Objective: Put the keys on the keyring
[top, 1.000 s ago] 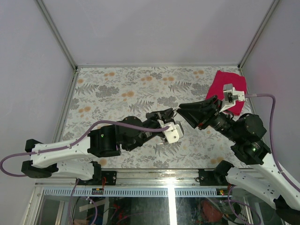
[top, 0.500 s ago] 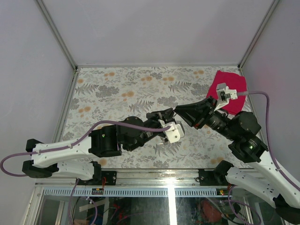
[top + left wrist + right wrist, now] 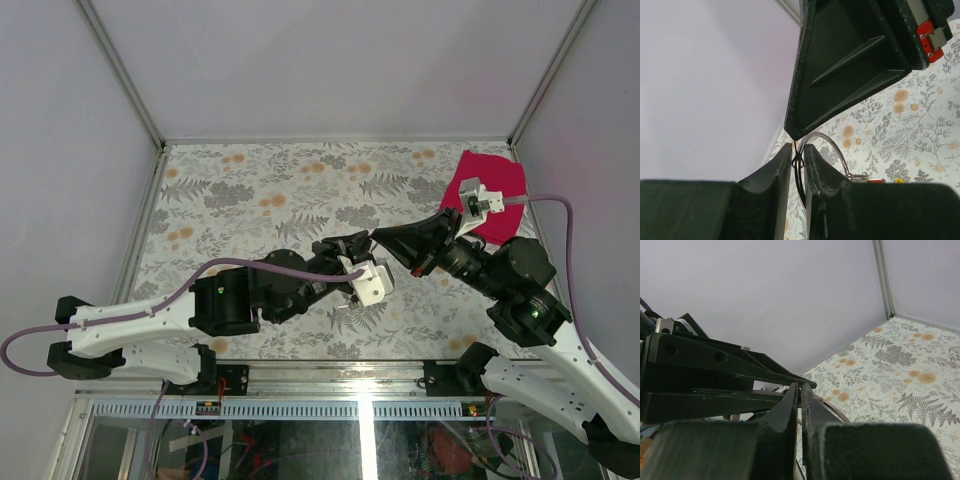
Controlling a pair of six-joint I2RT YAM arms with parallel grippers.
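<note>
The left claw [image 3: 798, 147] is nearly closed, its two fingers slightly apart around the thin wire of the keyring [image 3: 826, 136], which stands up between them and arcs out to one side. At the ring's lower end, red and yellow key heads [image 3: 875, 180] peek over the finger's edge. The right claw [image 3: 800, 386] is pressed shut, tip to tip with the left one and just above the ring. Whether it nips the wire cannot be told. Both meet above the middle of the flowered table [image 3: 250, 190].
</note>
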